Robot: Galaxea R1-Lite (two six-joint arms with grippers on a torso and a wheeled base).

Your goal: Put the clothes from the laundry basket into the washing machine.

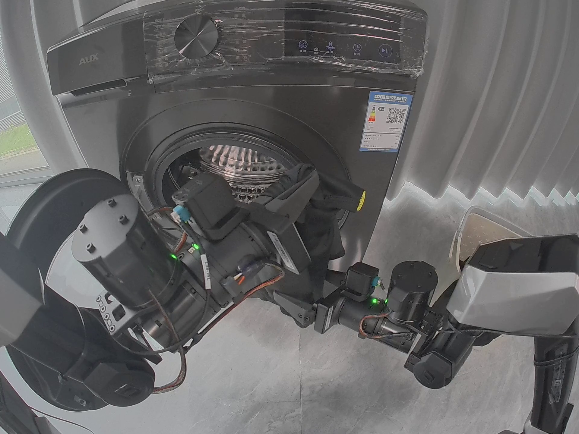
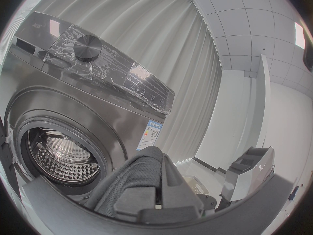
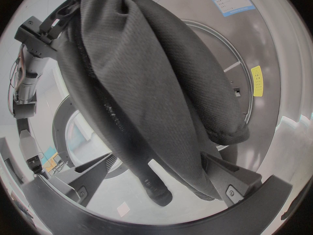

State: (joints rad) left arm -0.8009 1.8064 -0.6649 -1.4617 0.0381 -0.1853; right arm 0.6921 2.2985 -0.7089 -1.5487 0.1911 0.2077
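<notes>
A dark grey garment (image 1: 329, 230) hangs in front of the washing machine's (image 1: 241, 103) open drum (image 1: 241, 167), over the right part of its mouth. My left gripper (image 1: 301, 188) is shut on the garment's top, and the left wrist view shows the cloth (image 2: 137, 177) bunched between its fingers. Lower down, my right gripper (image 3: 159, 180) stands open, and the garment's (image 3: 146, 82) hanging end passes between its spread fingers (image 3: 97, 170). In the head view the right gripper (image 1: 295, 311) sits just under the cloth. The white laundry basket (image 1: 482, 227) stands on the floor to the right.
The machine's round door (image 1: 36, 206) is swung open to the left, behind my left arm. Pale curtains (image 1: 500, 91) hang behind and to the right of the machine. Grey tiled floor (image 1: 301, 381) lies open in front.
</notes>
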